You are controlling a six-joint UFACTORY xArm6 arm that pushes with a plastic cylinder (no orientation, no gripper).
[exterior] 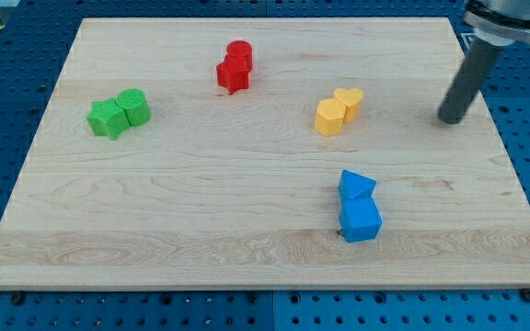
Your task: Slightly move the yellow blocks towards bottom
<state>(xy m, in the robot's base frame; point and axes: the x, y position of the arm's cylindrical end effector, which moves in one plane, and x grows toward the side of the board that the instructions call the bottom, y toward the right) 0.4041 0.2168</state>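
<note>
Two yellow blocks sit touching right of the board's middle: a yellow hexagon-like block [330, 117] and a yellow heart block [349, 101] just up and right of it. My tip [449, 120] rests on the board at the right side, well to the right of the yellow blocks and about level with them. The dark rod leans up toward the view's top right corner.
A red pair [235, 66] stands near the top middle. A green pair [118, 113] lies at the left. A blue triangle [355, 186] and a blue cube [360, 220] lie below the yellow blocks. The wooden board's [247, 248] right edge is close to my tip.
</note>
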